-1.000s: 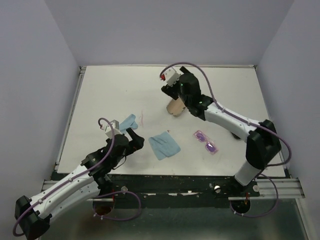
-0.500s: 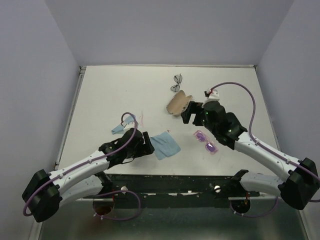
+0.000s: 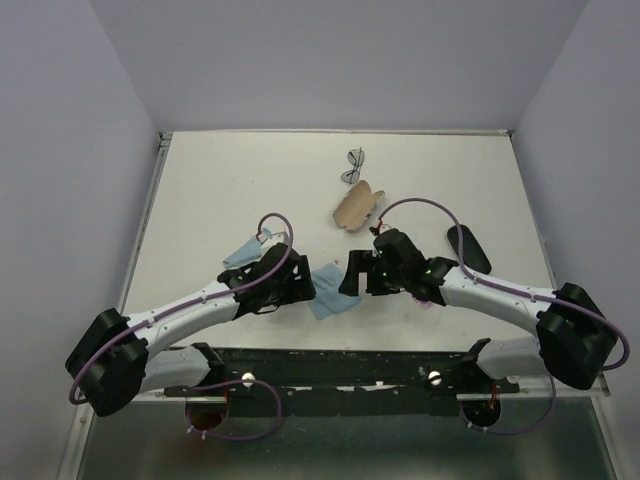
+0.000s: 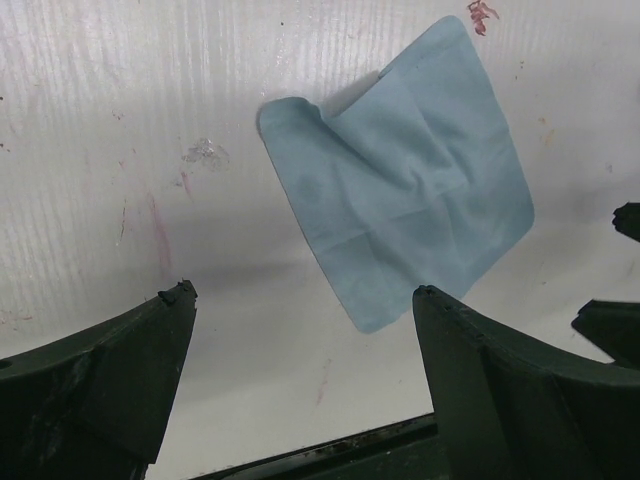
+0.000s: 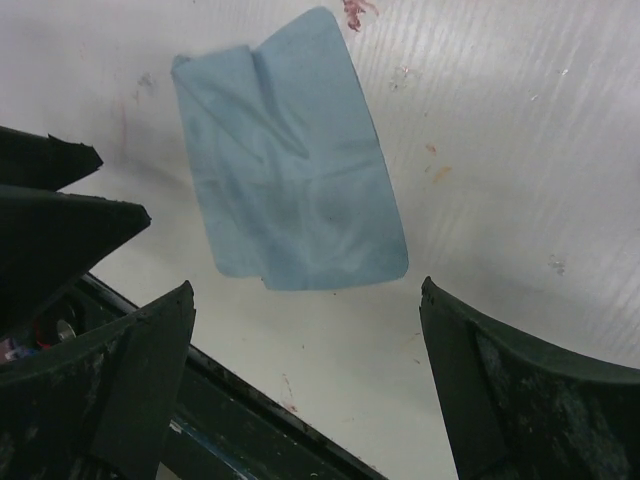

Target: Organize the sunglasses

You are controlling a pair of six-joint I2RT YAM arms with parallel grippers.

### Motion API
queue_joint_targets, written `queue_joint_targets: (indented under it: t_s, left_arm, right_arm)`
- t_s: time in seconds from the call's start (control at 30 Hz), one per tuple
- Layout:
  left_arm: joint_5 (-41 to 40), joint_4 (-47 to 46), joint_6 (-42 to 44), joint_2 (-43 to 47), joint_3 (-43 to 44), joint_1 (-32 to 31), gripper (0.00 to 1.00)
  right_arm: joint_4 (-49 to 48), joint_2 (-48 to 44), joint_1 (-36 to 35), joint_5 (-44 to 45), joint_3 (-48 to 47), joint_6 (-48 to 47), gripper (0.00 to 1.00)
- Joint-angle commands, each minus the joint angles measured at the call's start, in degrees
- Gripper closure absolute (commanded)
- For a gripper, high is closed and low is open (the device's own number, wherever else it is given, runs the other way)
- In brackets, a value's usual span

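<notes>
Nearest, low and stretched inward over the white desk (image 3: 220, 180): left pincer (image 4: 300, 292) and right pincer (image 5: 306, 288), both spread wide, gripping nothing, facing across a soft creased blue cloth (image 4: 410, 190). Further back, tan-lined hard case (image 3: 358, 205); beyond, thin dark-framed sunglasses (image 3: 353, 166) lying flat

Bright, even overhead light. Shadows on the counter (image 3: 220, 190) fall soft and short. Wrist views are sharp.

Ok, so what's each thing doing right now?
Blue cloth: flat on the table, one corner creased.
Left gripper: open, near the cloth.
Right gripper: open, near the cloth.
Dark sunglasses: on the table, not in a case.
Black case: looks shut.
Tan pouch: lying on the table.
</notes>
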State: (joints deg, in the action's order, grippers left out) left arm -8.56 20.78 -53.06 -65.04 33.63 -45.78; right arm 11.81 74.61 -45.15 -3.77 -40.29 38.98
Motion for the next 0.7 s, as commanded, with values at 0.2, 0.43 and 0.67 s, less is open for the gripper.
queue_joint_targets:
  t_s: [0.2, 0.43, 0.67]
  left_arm:
    - [6.2, -7.4, 2.4, -5.5, 1.1, 0.4, 0.01]
    - [7.9, -8.6, 2.9, -2.0, -1.9, 0.4, 0.01]
    - [11.1, -8.9, 3.7, 2.6, -5.2, -0.4, 0.01]
  right_arm:
    - [-15.1, 7.5, -2.3, -9.4, 2.3, 1.7, 0.0]
    - [-17.6, 11.6, -2.3, -6.6, 2.2, 5.4, 0.0]
    - [-7.3, 7.4, -2.4, 7.0, 4.9, 9.6, 0.0]
